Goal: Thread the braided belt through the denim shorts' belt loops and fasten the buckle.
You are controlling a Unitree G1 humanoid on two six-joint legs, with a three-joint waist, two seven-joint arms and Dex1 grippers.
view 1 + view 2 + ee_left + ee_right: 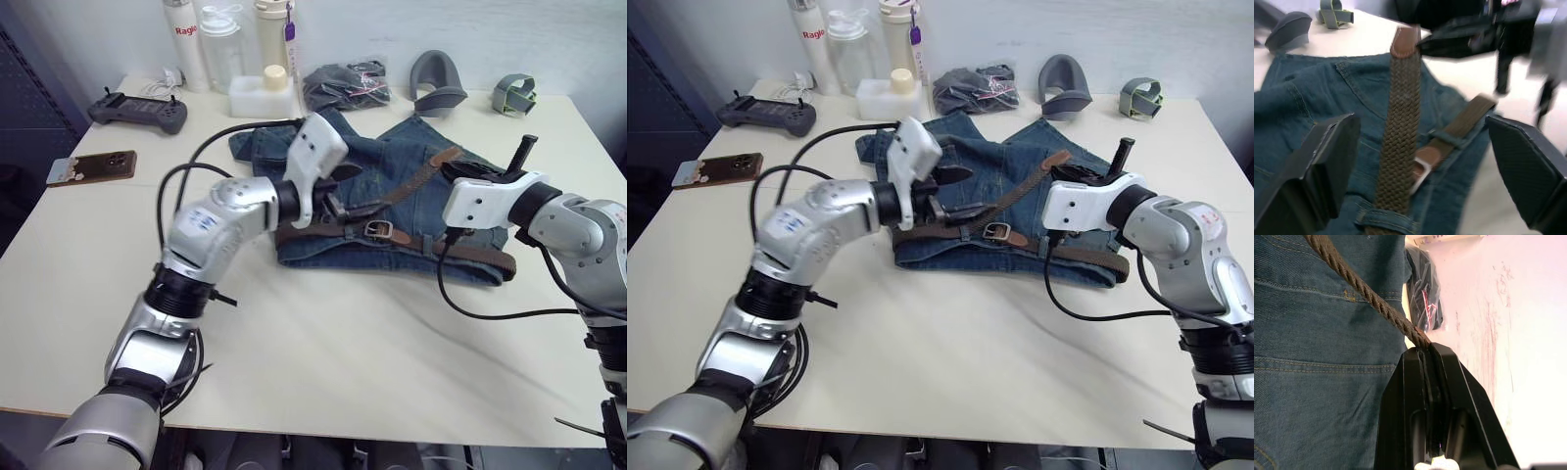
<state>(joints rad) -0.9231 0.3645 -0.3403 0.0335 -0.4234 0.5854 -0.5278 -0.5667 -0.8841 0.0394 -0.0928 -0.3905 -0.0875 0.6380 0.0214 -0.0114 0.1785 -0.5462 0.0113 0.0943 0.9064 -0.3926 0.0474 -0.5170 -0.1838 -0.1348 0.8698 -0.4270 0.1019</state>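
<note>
The denim shorts point(402, 186) lie flat in the middle of the table. The braided belt point(470, 253) runs along their waistband, passing under belt loops point(1388, 219). Its silver buckle point(379, 230) rests at the front centre. The belt's free end crosses the shorts diagonally up to the tan tip point(446, 155). My right gripper point(1422, 350) is shut on the braided strap near that tip, at the shorts' far right. My left gripper point(1422, 125) hovers open well above the middle of the shorts, at the belt's raised free end, fingers point(1332, 152) wide apart on either side of the strap.
Along the back stand bottles point(220, 44), a white container point(263, 96), a dark grey bundled cloth point(345, 86), a grey curved piece point(438, 83) and a green strap roll point(515, 93). A controller point(137, 110) and a phone point(90, 166) lie at the left.
</note>
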